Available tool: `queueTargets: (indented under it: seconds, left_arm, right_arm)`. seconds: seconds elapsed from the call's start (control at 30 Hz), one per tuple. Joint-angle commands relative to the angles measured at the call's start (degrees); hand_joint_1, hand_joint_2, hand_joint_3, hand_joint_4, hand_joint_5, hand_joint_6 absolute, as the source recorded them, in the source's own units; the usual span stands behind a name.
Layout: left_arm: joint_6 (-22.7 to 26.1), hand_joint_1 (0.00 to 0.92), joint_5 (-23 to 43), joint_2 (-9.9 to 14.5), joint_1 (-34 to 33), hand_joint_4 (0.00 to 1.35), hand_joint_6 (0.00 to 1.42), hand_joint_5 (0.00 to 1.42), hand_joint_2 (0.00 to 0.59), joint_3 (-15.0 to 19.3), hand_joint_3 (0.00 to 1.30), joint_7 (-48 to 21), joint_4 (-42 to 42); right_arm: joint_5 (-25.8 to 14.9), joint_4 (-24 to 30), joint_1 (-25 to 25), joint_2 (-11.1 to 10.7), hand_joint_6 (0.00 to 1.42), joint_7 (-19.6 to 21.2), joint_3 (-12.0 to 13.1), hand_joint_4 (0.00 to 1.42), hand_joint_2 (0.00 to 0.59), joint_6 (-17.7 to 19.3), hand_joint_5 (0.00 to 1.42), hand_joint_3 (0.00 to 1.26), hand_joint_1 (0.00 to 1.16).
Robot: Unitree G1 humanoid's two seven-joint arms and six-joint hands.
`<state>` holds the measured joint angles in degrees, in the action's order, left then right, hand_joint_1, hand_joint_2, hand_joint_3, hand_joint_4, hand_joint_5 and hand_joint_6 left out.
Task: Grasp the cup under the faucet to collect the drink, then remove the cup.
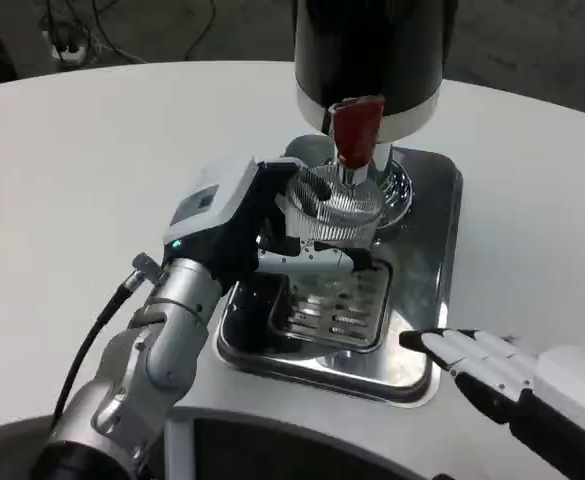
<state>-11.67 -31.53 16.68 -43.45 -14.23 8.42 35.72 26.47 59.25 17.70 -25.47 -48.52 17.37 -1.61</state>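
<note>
A clear ribbed cup (334,215) is held above the steel drip tray (427,300), right below the faucet's red handle (356,131) on the black dispenser (372,50). My left hand (257,225) wraps around the cup from the left, with fingers over its rim and along its lower side. At the lower right, my right hand (487,365) hovers above the table beside the tray's corner, fingers stretched out and holding nothing. I cannot tell whether the cup contains any drink.
A slotted grate (337,310) lies in the tray in front of the cup. White table (102,180) spreads wide to the left and right of the tray. Cables lie on the floor at the far left.
</note>
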Motion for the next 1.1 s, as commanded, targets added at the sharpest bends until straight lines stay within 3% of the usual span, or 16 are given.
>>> queueTargets:
  seconds: [0.03, 0.13, 0.2, 0.27, 0.43, 0.53, 0.7, 0.93, 1.1]
  left_arm:
    - [0.4, 0.45, 0.6, 0.6, 0.4, 0.53, 0.66, 0.74, 0.096, -0.3, 0.48, -1.7, 0.1]
    - [0.3, 0.363, 0.5, 0.8, 0.6, 0.5, 0.6, 0.66, 0.107, -0.2, 0.46, -1.7, -0.1]
    - [0.5, 0.266, 0.5, 0.9, 0.7, 0.46, 0.53, 0.57, 0.12, -0.2, 0.37, -2.1, -0.2]
    - [0.6, 0.25, 0.6, 1.0, 0.6, 0.4, 0.5, 0.54, 0.117, -0.2, 0.31, -2.5, -0.1]
    - [0.2, 0.241, 0.7, 1.2, 0.8, 0.17, 0.41, 0.4, 0.114, 0.0, 0.01, -2.4, -0.4]
    - [-0.2, 0.228, 0.7, 1.3, 0.9, 0.06, 0.36, 0.31, 0.097, -0.1, 0.0, -2.5, -0.4]
    - [-1.4, 0.218, 1.0, 1.7, 0.9, 0.0, 0.3, 0.24, 0.086, -0.5, 0.0, -3.9, -0.1]
    - [-2.2, 0.184, 2.4, 2.3, 0.7, 0.0, 0.14, 0.09, 0.041, -0.9, 0.0, -8.6, 0.0]
    - [-1.9, 0.157, 2.6, 2.8, 1.0, 0.0, 0.04, 0.01, 0.041, -0.9, 0.0, -10.6, -0.2]
  right_arm:
    - [-0.7, 0.7, 0.0, -0.4, 0.0, 1.0, 0.0, 0.0, 0.433, 0.2, 0.0, 0.02, 0.44]
    - [-0.8, 0.7, -0.2, -0.6, 0.0, 0.9, -0.1, 0.0, 0.436, -0.1, 0.0, 0.02, 0.44]
    - [-0.9, 0.7, -0.4, -0.6, 0.0, 0.9, -0.1, 0.0, 0.437, -0.1, 0.0, 0.02, 0.44]
    - [-0.9, 0.7, -0.5, -0.7, 0.0, 0.9, -0.2, 0.0, 0.438, -0.2, 0.0, 0.02, 0.44]
    - [-0.9, 0.7, -0.6, -0.6, 0.0, 0.9, -0.3, 0.0, 0.438, -0.4, 0.0, 0.02, 0.44]
    - [-0.9, 0.7, -0.4, -0.5, 0.0, 1.0, -0.3, 0.0, 0.438, -0.4, 0.0, 0.02, 0.44]
    - [-0.9, 0.7, -0.2, -0.4, 0.0, 1.1, -0.2, 0.0, 0.438, -0.4, 0.0, 0.02, 0.44]
    - [-1.2, 0.7, 0.1, -0.6, 0.0, 1.4, 0.0, 0.0, 0.44, -0.5, 0.0, 0.02, 0.44]
    - [-1.3, 0.7, 0.2, -0.5, 0.0, 1.6, -0.2, 0.0, 0.445, -0.7, 0.0, 0.02, 0.45]
